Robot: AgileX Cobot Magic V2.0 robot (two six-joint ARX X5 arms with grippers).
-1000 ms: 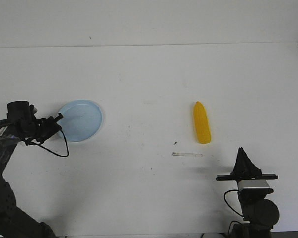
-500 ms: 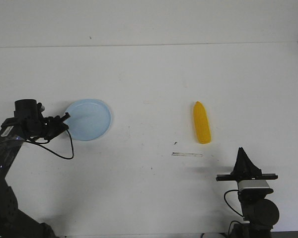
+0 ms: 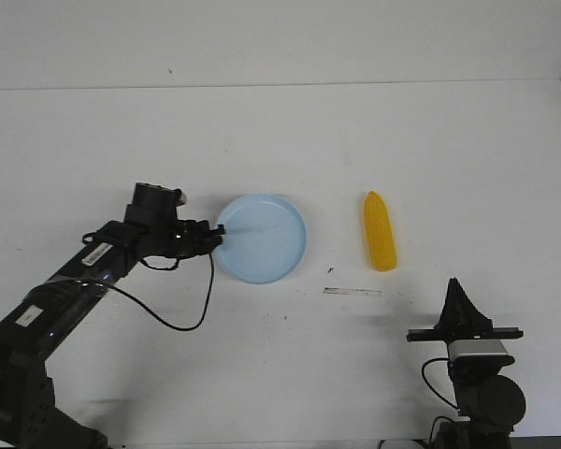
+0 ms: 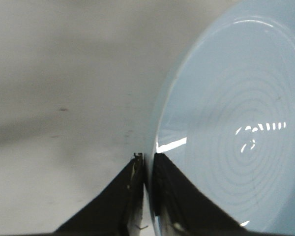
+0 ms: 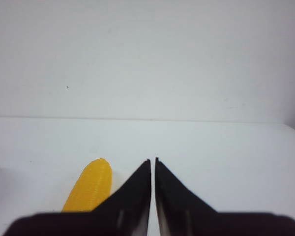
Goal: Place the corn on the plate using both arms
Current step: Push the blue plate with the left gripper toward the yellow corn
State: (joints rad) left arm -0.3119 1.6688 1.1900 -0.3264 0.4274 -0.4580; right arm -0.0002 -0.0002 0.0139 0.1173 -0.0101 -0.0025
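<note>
The pale blue plate (image 3: 262,238) lies near the table's middle, left of the yellow corn (image 3: 380,231). My left gripper (image 3: 215,236) is shut on the plate's left rim; in the left wrist view the rim (image 4: 152,142) passes between the two black fingers (image 4: 148,160). The corn lies on the table with its tapered tip pointing away from me, a hand's width right of the plate. My right gripper (image 3: 455,284) is shut and empty, near the table's front edge, below and right of the corn. The corn shows beside it in the right wrist view (image 5: 89,187).
A thin strip of tape (image 3: 352,292) lies on the white table (image 3: 280,140) in front of the corn. A black cable (image 3: 182,309) loops from the left arm.
My left arm has dragged the plate to the right, from the table's left side to near the middle beside the corn. The right arm and the corn have not moved.
</note>
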